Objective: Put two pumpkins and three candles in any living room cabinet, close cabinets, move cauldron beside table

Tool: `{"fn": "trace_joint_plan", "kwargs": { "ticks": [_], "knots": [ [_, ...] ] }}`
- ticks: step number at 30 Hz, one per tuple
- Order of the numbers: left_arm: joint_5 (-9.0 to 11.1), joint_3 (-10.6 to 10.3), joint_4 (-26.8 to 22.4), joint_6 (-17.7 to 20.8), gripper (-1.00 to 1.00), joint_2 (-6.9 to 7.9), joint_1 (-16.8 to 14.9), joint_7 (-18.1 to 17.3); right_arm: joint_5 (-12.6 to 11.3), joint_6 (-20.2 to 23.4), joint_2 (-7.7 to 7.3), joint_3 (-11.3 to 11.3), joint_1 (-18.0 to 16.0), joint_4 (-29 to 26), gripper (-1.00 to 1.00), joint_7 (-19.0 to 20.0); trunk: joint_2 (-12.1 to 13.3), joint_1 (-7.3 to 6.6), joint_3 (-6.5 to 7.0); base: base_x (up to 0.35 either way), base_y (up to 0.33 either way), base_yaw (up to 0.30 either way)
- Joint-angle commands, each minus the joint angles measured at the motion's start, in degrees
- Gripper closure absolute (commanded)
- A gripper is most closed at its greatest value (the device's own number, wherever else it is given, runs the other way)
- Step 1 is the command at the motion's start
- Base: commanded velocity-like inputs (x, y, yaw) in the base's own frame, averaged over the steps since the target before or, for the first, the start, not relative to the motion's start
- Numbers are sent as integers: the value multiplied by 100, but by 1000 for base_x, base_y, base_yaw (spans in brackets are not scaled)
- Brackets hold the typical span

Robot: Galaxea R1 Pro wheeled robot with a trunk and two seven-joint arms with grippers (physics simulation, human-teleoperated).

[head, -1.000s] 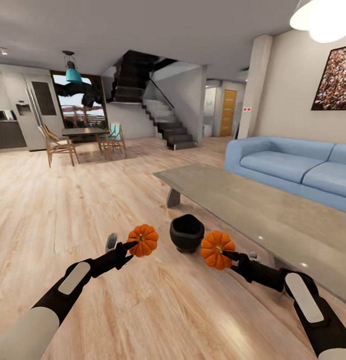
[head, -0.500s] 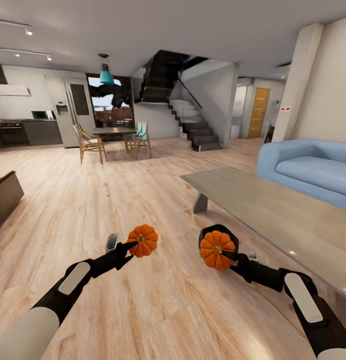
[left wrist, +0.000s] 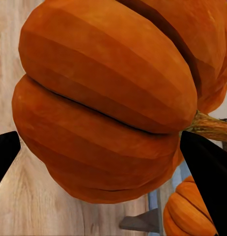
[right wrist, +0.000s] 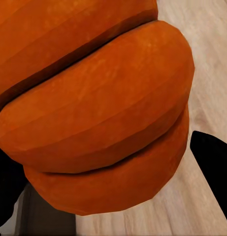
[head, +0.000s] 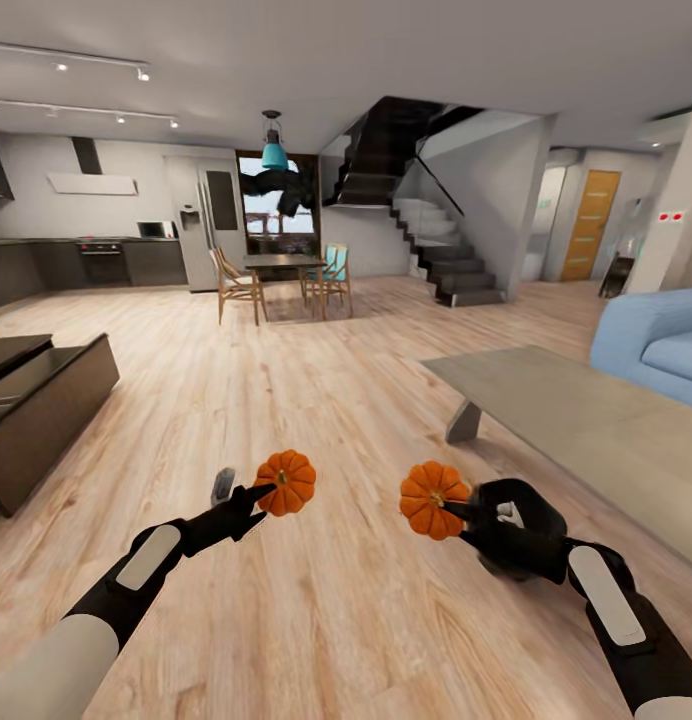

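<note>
A: We carry one pumpkin (head: 285,481) clenched in the left gripper (head: 263,490) and the second pumpkin (head: 433,498) in the right gripper (head: 454,508), both held above the floor just short of the table (head: 586,425); the cauldron (head: 516,525) sits behind the right wrist.

B: We should drive toward the cabinet (head: 46,400) (open drawer fronts, judging by the raised panels), well to the left of the table, keeping both grasps firm and level.

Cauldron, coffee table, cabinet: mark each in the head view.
cauldron (head: 526,510), head view, on its black rim.
coffee table (head: 576,415), head view, on the bare top.
cabinet (head: 46,410), head view, on its dark front.
</note>
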Motion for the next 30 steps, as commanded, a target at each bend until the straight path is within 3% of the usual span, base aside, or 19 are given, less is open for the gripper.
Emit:
{"fn": "trace_joint_plan", "kwargs": {
  "ticks": [1,9,30],
  "knots": [
    [69,-16,5,10,100,4,-7,-18,-57,42,1,-14,-3,-6,100,31,-3,1,-5,275,174,291],
    [55,-16,15,6,100,-1,-7,-18,-51,36,7,-7,-3,-17,100,27,-3,1,-5,276,171,203],
    [57,-16,3,9,100,-2,-7,-18,-49,43,71,5,-4,-51,100,22,-3,1,-48,277,170,7]
  ]
}}
